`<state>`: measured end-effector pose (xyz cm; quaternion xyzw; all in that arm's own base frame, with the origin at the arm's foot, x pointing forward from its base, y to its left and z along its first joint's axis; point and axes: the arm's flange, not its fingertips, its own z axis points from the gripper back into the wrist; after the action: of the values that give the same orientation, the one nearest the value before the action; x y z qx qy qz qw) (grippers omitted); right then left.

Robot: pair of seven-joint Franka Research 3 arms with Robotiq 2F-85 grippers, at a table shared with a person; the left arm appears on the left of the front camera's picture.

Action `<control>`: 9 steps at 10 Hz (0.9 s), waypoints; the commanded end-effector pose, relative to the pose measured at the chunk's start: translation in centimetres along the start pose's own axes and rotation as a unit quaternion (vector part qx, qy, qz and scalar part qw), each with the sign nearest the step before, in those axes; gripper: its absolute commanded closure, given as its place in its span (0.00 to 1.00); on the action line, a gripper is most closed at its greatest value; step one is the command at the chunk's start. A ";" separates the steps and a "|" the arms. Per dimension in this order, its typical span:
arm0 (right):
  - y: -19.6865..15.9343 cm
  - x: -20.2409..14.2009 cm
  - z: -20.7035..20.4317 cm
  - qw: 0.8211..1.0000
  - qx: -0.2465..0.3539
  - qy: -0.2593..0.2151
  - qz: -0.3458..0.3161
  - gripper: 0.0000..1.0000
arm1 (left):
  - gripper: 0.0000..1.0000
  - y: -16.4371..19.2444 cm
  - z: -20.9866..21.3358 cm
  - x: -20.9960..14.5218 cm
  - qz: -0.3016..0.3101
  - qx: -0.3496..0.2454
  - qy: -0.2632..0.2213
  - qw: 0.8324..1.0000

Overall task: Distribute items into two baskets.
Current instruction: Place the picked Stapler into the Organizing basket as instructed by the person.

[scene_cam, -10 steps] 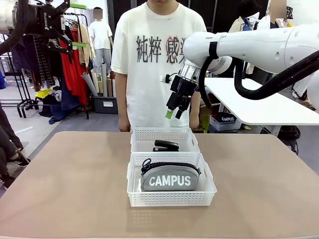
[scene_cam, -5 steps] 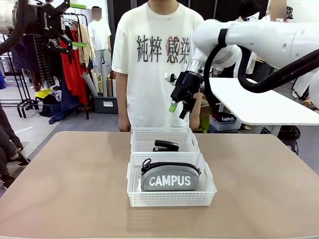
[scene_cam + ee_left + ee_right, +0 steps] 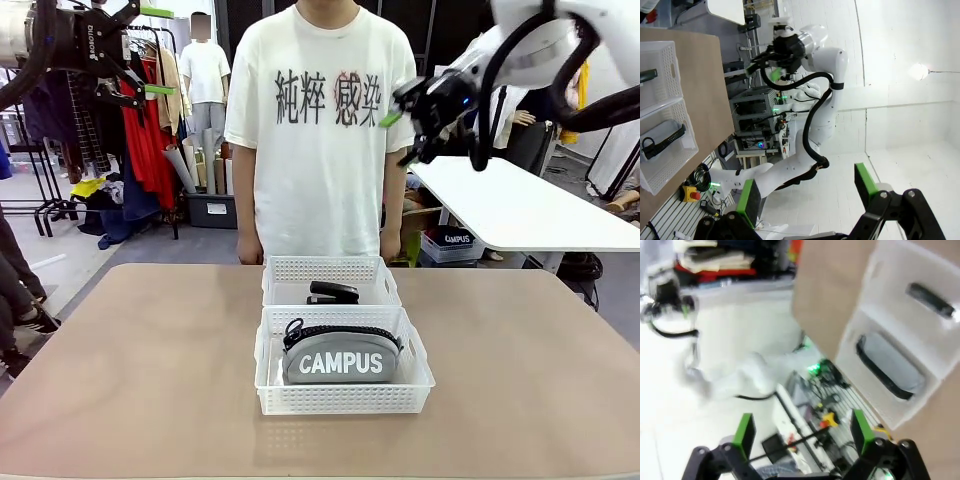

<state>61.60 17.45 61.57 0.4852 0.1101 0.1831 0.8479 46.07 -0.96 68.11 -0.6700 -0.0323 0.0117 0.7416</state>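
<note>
We see a grey pouch (image 3: 341,361) with white lettering, a black stapler (image 3: 332,292), two white lattice baskets (image 3: 345,400), and a tan table (image 3: 140,380).

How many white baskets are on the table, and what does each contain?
2. The near basket holds the pouch; the far basket, touching behind it, holds the stapler. Nothing else seems hidden.

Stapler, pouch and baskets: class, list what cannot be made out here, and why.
- Stapler, front view: lower part hidden by the far basket wall.
- Pouch: bottom hidden behind the near basket wall.
- Right wrist view: motion blur smears both.
- Left wrist view: stapler cut by picture edge.
</note>
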 end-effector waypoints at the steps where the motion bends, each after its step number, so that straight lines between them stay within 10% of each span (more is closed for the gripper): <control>1: -0.4 -3.4 1.6 0.996 0.072 -0.059 0.002 0.00 | 0.00 -0.3 0.0 -0.2 0.002 -0.005 0.002 1.000; 9: 0.8 -9.6 10.4 0.968 0.168 -0.186 0.024 0.00 | 0.00 -0.3 0.0 -0.2 0.002 -0.005 0.002 1.000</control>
<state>57.14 5.39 68.32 0.6301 -0.0202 0.0824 0.7719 46.07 -0.95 68.09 -0.6700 -0.0322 0.0119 0.7415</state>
